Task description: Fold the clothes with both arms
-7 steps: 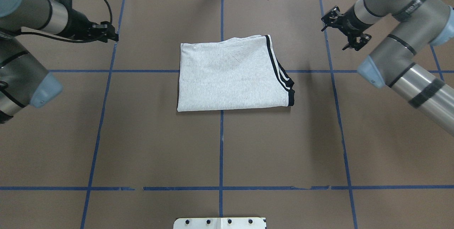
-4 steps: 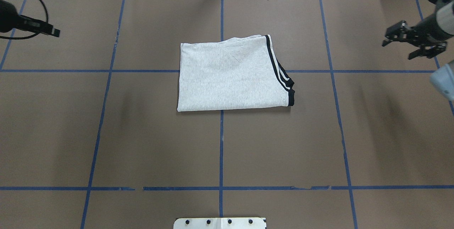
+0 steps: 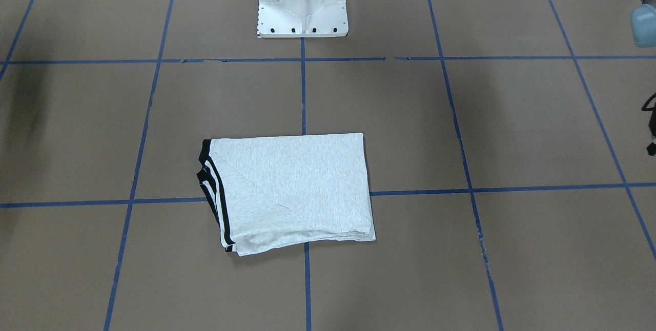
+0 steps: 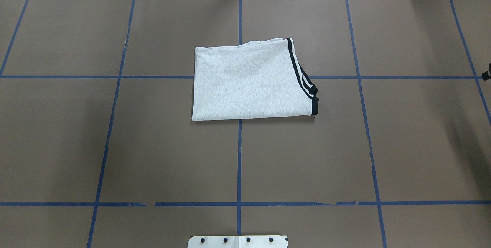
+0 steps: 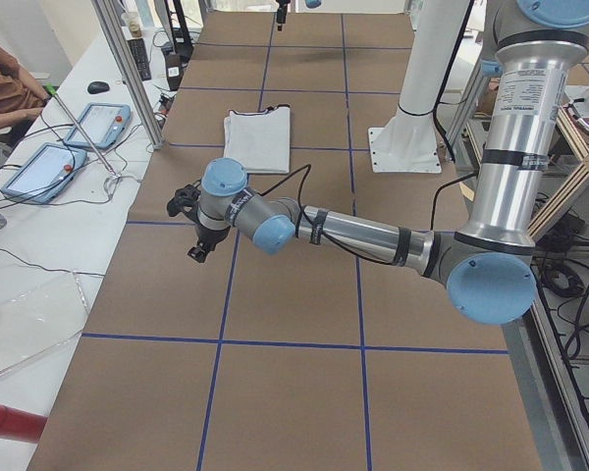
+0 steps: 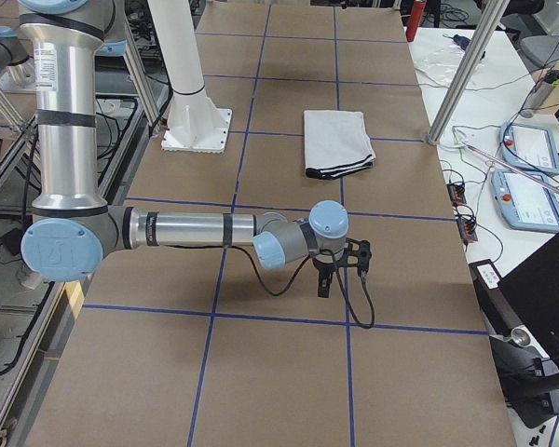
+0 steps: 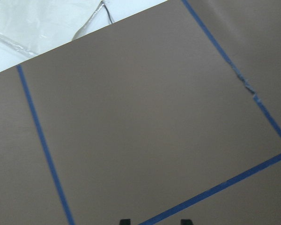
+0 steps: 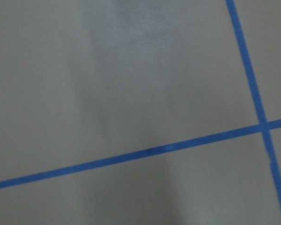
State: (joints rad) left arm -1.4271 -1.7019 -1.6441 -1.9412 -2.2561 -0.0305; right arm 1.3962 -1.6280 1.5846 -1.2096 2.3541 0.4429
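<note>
Folded shirt (image 4: pixel 249 83) lies midway across the desk (image 4: pixel 153 156), nearer its far edge. My left gripper (image 7: pixel 155 221) hangs parted and empty by the left end. I cannot judge the right gripper (image 6: pixel 340 275). I'd park both wide, leaving the fold untouched.

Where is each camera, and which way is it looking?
Front-facing: across the table, facing the white pedestal.
Overhead: behind the pedestal, looking down; its edge shows.
Left side: table end, left arm near.
Right side: opposite end, right arm near.
Left wrist: down at table; fingers peek in.
Right wrist: table only.
All four exterior views share the T-shirt.
</note>
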